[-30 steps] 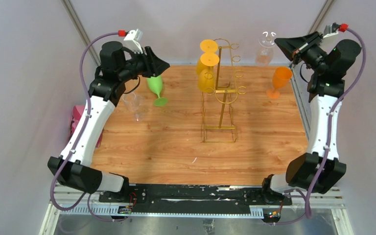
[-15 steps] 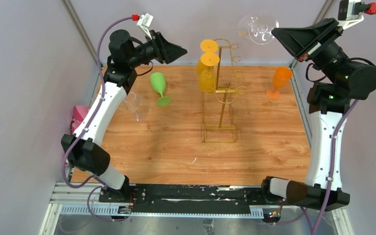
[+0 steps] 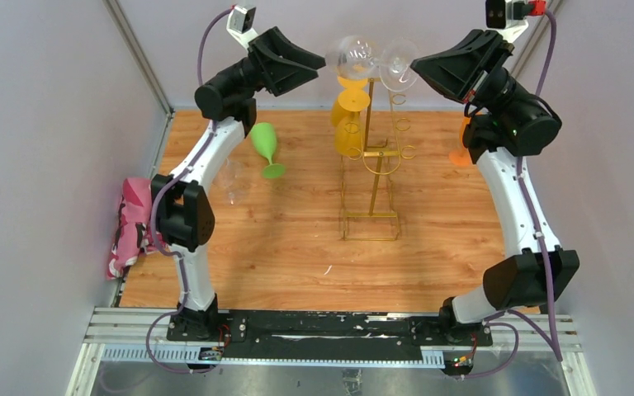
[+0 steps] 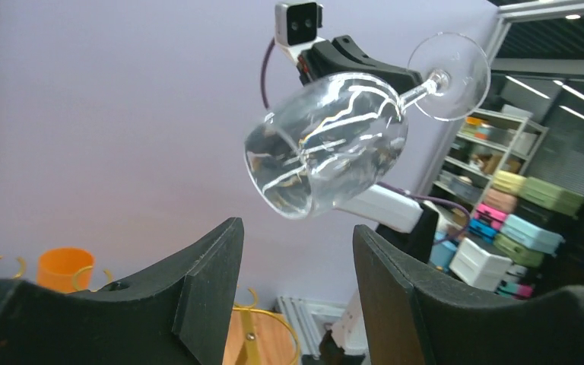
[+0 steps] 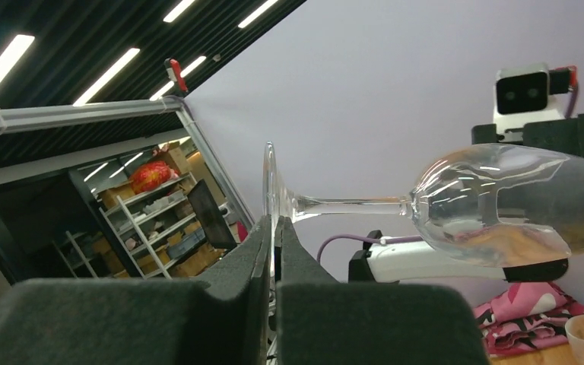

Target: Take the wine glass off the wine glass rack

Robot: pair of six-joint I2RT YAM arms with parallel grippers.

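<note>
Wooden table (image 3: 297, 247) across the middle of the top view. At its left edge, a pink cloth (image 3: 128, 227). Upright at upper centre, the gold wine glass rack (image 3: 371, 177), with yellow glasses (image 3: 348, 115) hanging on its left side.

Above the rack's top, near the upper edge of the frame: right gripper (image 3: 417, 64) pinched tight on the foot of the clear wine glass (image 3: 355, 56). Glass off the rack and in the air, stem roughly level, bowl pointing toward frame left. Left gripper (image 3: 318, 62) spread wide and empty, with the bowl just ahead of the gap in its wrist view, not touching either finger.

Green glass (image 3: 266, 147) on the table at upper left. Orange glass (image 3: 464, 148) at upper right, partly behind the right arm.
</note>
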